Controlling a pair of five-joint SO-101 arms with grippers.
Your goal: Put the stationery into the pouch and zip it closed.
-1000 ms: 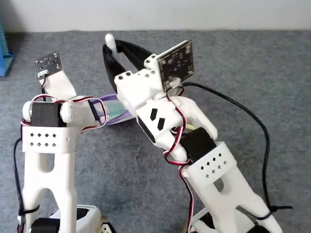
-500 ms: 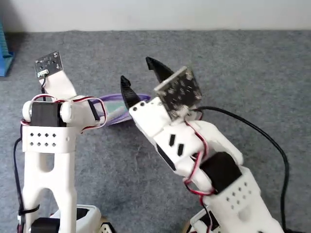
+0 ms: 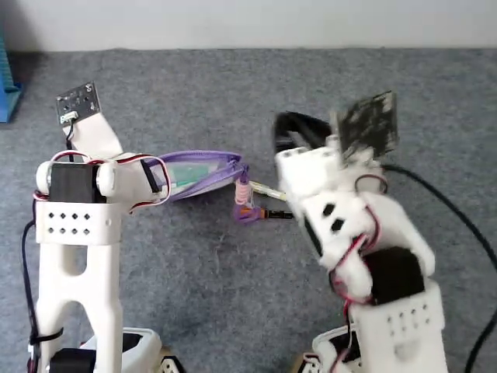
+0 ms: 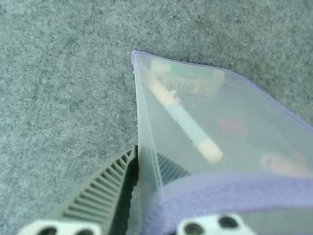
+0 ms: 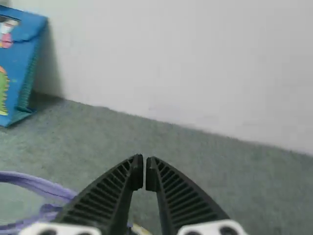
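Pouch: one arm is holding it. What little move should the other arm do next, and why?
Probably the right gripper should open and lower toward the pen-like piece lying on the carpet by the pouch mouth. That gripper is shut, empty and up in the air. The left gripper clamps the pouch's other end, and the mouth looks unzipped.

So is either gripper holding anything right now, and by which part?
The left gripper clamps the pouch by its side edge, next to the purple zip band. The right gripper is shut on nothing.
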